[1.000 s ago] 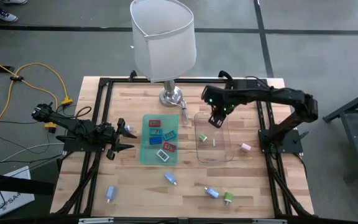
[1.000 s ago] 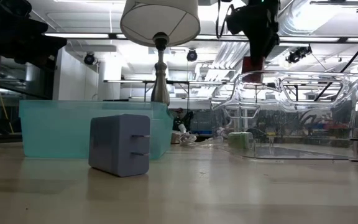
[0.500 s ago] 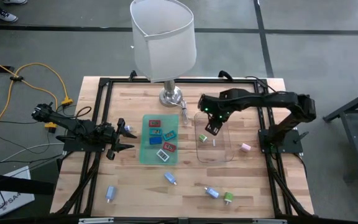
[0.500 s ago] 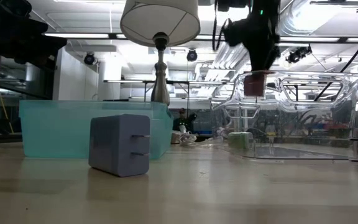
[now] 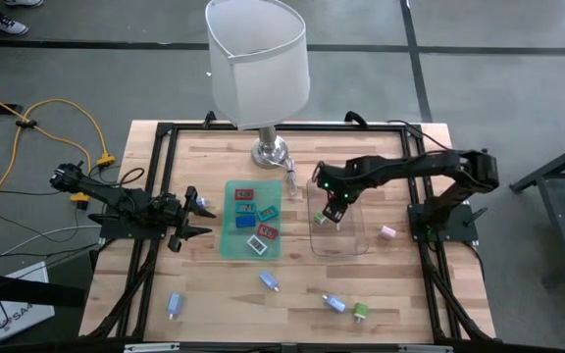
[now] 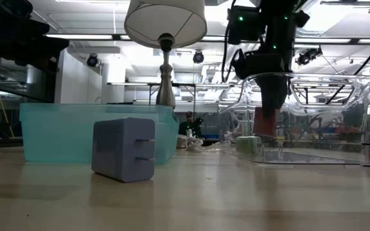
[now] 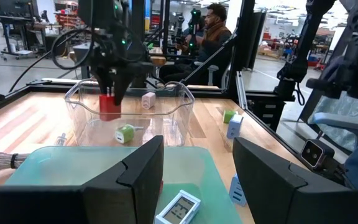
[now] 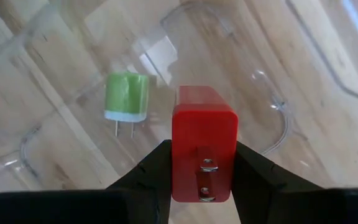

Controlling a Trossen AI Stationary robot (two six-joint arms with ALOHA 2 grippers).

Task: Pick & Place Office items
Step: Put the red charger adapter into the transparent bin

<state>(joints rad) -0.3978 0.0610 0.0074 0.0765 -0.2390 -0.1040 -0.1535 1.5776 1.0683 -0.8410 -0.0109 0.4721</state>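
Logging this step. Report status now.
Right gripper shut on red plug, low inside clear tray. Left gripper open, parked at left. Green plug beside drop spot.

A pale wooden plank table (image 5: 214, 284) stands on a grey floor (image 5: 518, 69) crossed by dark seams. Yellow cables (image 5: 62, 113) trail over the floor beside it. Beyond the table lies an open workshop with ceiling light strips (image 6: 85, 36), exposed pipes and black metal frames. A seated person (image 7: 213, 28) shows in the room behind.
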